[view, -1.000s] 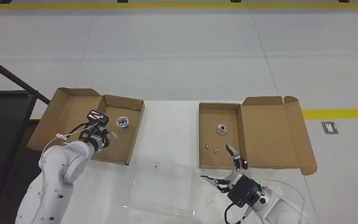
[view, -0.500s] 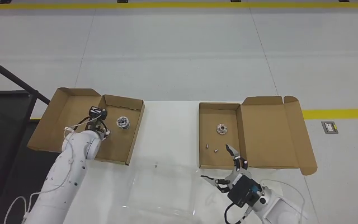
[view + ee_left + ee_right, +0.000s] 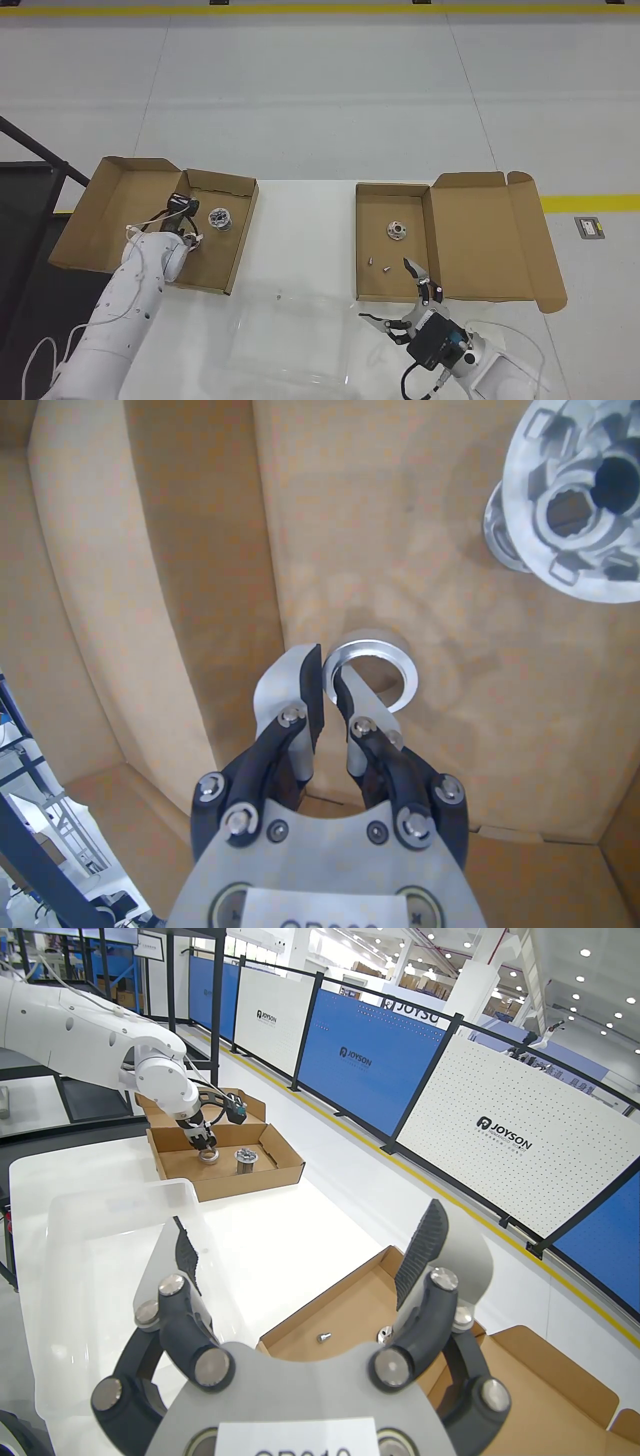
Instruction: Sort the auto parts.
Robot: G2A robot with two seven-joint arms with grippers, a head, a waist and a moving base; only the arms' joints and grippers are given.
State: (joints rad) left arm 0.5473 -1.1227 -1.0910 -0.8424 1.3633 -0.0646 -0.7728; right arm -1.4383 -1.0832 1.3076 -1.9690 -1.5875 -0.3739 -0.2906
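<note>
left hand (image 3: 325, 665) narrow, pinching the wall of the metal ring (image 3: 409, 680), one finger inside, one outside | ring inside cardboard box (image 3: 200, 550) | flanged hub (image 3: 575, 510) near the hand, apart from the ring | right hand (image 3: 307, 1218) wide, holding nothing, at the edge of second box (image 3: 345, 1313) | bolt (image 3: 323, 1337) just beyond it

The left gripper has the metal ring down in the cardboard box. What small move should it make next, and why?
Probably open the left gripper to let go of the ring. One finger is inside the ring and one outside, pinching its wall, and the ring seems to sit on the floor of the box, apart from the larger metal part.
</note>
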